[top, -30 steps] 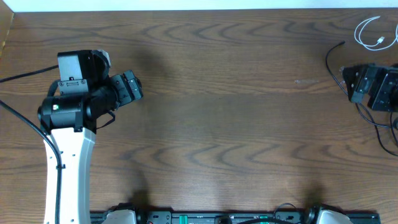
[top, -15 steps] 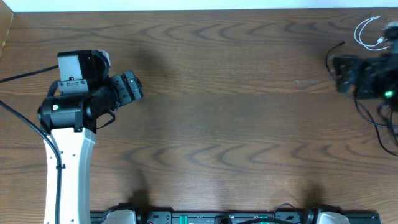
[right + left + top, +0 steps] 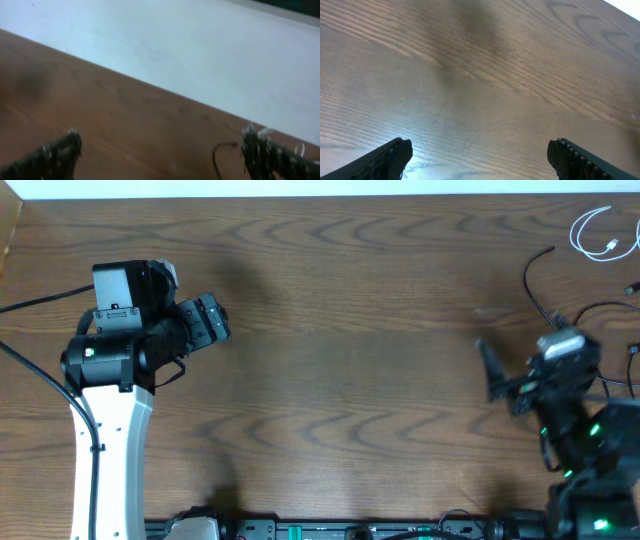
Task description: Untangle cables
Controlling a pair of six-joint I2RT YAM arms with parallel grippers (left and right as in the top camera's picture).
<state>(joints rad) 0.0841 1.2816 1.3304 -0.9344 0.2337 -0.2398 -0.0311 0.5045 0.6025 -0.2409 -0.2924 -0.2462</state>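
Note:
A short white cable (image 3: 598, 235) lies coiled at the table's far right corner. A thin black cable (image 3: 538, 284) runs from near that corner down toward my right arm, and its curled end (image 3: 218, 156) shows in the right wrist view beside the right finger. Another black cable (image 3: 612, 308) arcs off toward the right edge. My right gripper (image 3: 494, 375) (image 3: 162, 157) is open, points toward the table's far edge, holds nothing and is left of the cables. My left gripper (image 3: 220, 322) (image 3: 480, 160) is open over bare wood at the far left, well away from every cable.
The wooden table (image 3: 350, 360) is bare between the two arms. A pale surface (image 3: 200, 45) lies beyond the table's far edge. The left arm's own thick black wire (image 3: 35, 300) trails off the left side.
My right arm has swung from the far right edge toward the front and left, uncovering the black cables it stood over. The left arm has not moved.

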